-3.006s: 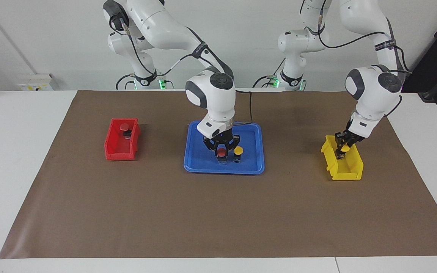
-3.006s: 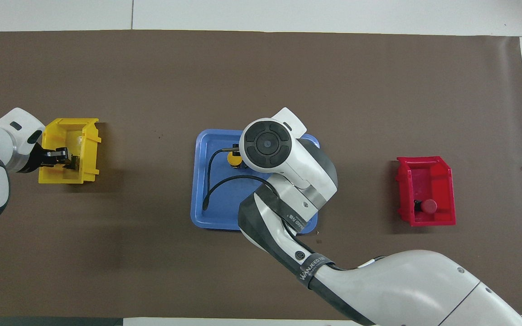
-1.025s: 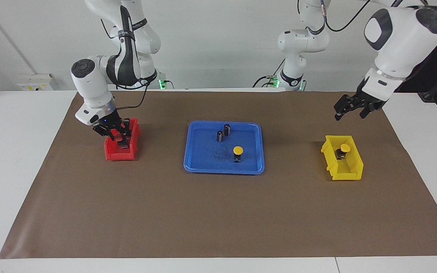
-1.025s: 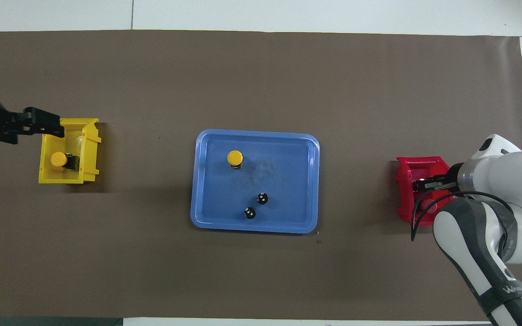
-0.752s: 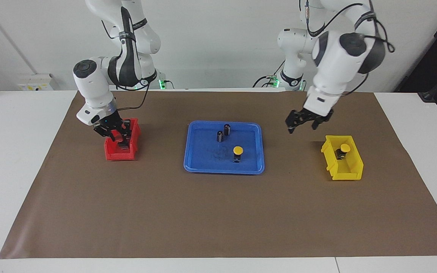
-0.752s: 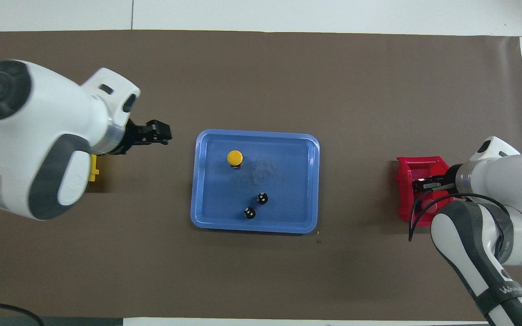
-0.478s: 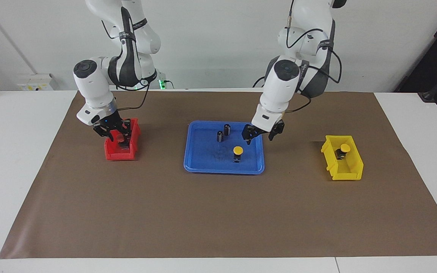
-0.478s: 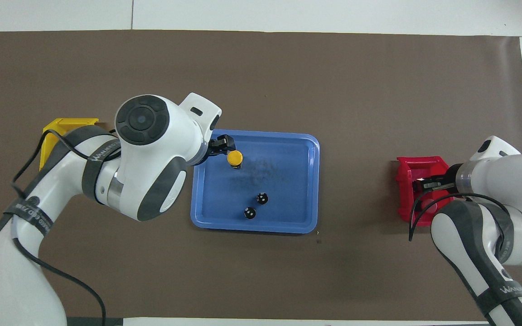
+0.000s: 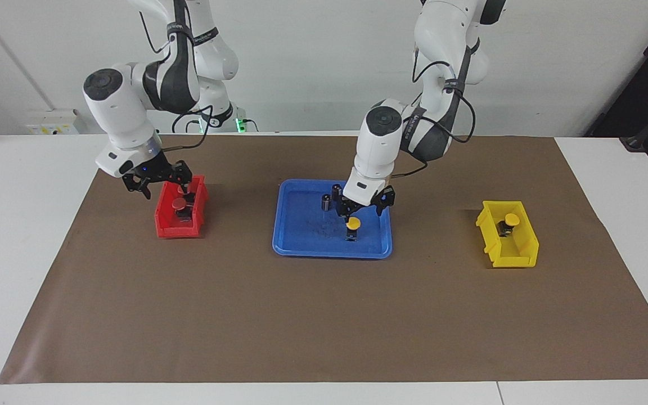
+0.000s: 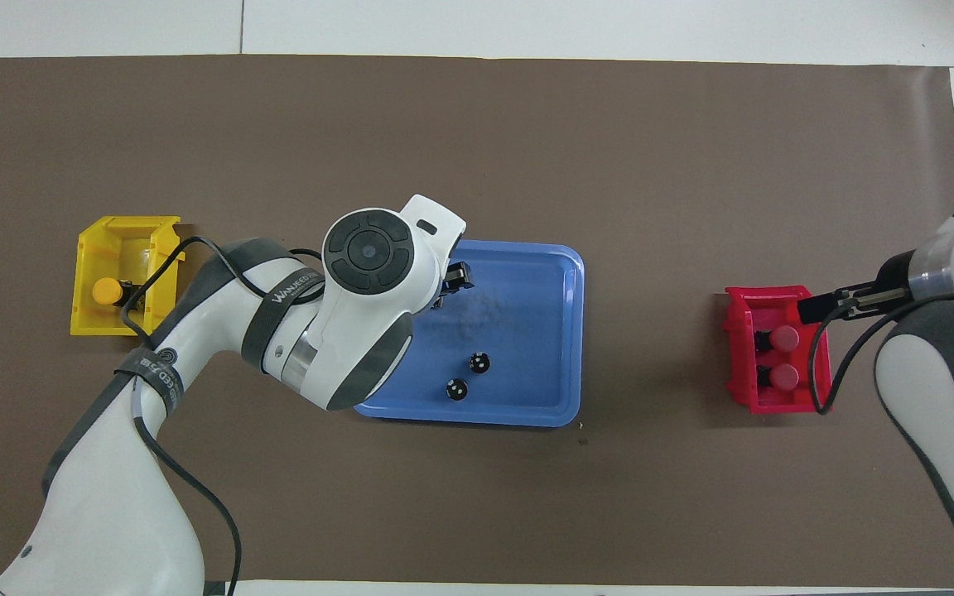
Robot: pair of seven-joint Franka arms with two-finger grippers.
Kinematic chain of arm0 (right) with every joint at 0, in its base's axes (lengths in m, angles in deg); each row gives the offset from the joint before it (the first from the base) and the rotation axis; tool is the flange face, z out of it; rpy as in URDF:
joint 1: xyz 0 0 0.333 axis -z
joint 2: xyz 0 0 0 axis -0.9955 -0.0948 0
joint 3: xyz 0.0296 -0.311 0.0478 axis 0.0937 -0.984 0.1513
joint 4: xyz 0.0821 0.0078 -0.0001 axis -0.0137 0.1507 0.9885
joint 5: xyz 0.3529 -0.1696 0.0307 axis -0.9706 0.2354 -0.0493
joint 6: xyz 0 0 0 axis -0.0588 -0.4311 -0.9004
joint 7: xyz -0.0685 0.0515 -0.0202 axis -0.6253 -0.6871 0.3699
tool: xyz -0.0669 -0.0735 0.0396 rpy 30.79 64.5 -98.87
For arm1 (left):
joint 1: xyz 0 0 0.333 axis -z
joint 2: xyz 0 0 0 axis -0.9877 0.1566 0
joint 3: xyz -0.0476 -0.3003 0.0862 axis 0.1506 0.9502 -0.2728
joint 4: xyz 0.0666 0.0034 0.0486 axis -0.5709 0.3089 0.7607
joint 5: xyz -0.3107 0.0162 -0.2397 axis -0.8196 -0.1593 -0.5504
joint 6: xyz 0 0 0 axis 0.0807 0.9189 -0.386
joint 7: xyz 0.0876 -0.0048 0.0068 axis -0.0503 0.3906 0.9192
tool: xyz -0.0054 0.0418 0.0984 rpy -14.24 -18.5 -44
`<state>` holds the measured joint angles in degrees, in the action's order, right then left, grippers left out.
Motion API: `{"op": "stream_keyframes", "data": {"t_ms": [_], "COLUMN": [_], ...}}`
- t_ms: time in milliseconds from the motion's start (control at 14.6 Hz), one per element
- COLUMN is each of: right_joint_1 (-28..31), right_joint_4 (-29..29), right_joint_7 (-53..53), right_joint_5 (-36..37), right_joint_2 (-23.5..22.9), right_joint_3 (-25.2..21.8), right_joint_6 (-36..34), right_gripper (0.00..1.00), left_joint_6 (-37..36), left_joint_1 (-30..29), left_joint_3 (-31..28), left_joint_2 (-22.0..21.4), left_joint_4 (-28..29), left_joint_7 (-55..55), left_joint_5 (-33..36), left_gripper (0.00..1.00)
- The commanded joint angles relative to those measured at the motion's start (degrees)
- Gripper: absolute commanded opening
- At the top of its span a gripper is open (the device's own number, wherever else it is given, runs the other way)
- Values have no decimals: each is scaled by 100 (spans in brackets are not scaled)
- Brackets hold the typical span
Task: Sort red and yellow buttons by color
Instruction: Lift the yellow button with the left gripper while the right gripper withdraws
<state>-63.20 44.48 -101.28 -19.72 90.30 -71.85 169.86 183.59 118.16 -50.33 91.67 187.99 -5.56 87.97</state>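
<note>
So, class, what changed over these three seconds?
The right gripper carried a red button from the blue tray into the red bin, let go and rose. The left gripper left the yellow bin and hangs open over the tray's yellow button. Dark cylinders unmoved.

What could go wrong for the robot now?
The left hand hangs open just above the last yellow button in the blue tray. That button is small, so the hand might tip it instead of grabbing it. Two dark cylinders stand close by and might get bumped. The right hand is open above the red bin and could clip its rim.
</note>
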Motion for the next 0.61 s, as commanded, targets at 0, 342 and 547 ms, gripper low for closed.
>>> {"op": "stream_keyframes", "data": {"t_ms": [0,342,547], "right_joint_1": [140,342,456], "right_joint_4": [-962,-2553,-2688], "right_joint_7": [408,718,902], "right_joint_5": [-138,2,107], "right_joint_2": [-110,-618,-663], "right_joint_3": [26,17,26], "right_joint_6": [-1000,-2075,-2120], "right_gripper": [100,100,100], "left_joint_6": [64,231,205], "left_joint_1": [80,72,71], "left_joint_3": [-95,-104,-104], "left_joint_2": [95,385,394], "left_joint_4": [-180,-373,-355], "left_joint_7": [-129,-331,-349], "left_joint_5": [138,156,173], "left_gripper": [100,83,59]}}
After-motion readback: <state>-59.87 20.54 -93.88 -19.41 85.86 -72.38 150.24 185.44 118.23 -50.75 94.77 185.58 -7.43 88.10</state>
